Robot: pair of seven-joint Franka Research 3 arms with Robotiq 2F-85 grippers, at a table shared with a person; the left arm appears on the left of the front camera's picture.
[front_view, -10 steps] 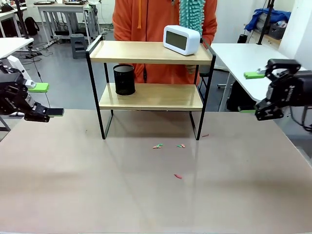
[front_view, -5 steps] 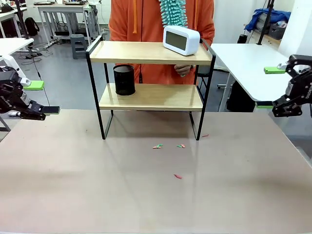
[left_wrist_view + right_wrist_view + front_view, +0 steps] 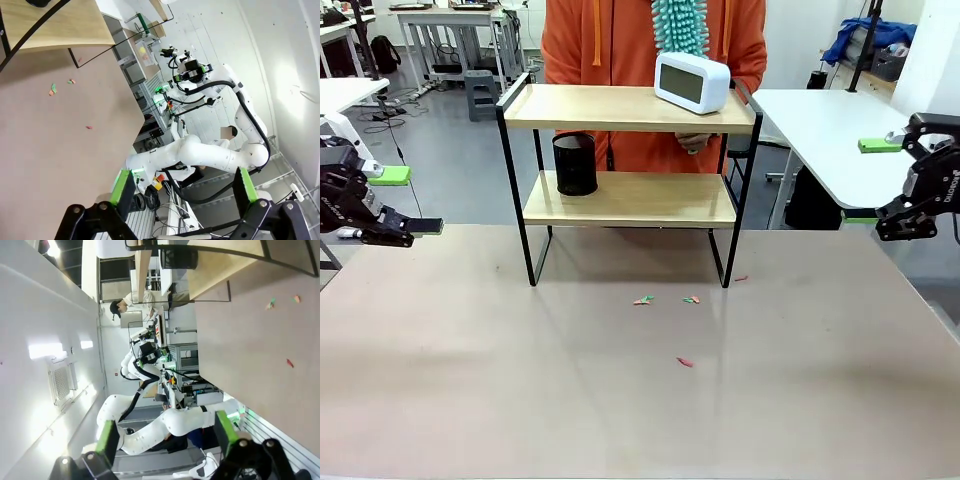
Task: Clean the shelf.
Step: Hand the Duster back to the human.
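The shelf (image 3: pixel 630 165) is set at the far middle of the worktop (image 3: pixel 520 380), a matte, pale brown surface. It is built of two flat, light wooden boards held in a thin black metal frame on four straight legs. On the upper board, towards the right, a white clock (image 3: pixel 692 81) with rounded corners and a grey face is seen. On the lower board, at the left, a black cylindrical mesh cup (image 3: pixel 575 163) stands upright. In the left wrist view a corner of the shelf (image 3: pixel 55 22) is shown at the top left, and in the right wrist view its boards (image 3: pixel 220 260) are shown at the top.

Small scraps (image 3: pixel 665 299), red and green, are scattered on the worktop just in front of the shelf, with one more red scrap (image 3: pixel 685 362) lying nearer.

Behind the shelf a person in an orange top (image 3: pixel 610 45) is standing, and a fluffy teal duster (image 3: pixel 678 24) with nubby strands is held above the clock.

The left gripper (image 3: pixel 405 202) is held off the left edge of the worktop, its green-padded fingers spread and empty. The right gripper (image 3: pixel 872 180) is held off the right edge, likewise spread with nothing between the fingers. Both are well apart from the shelf.
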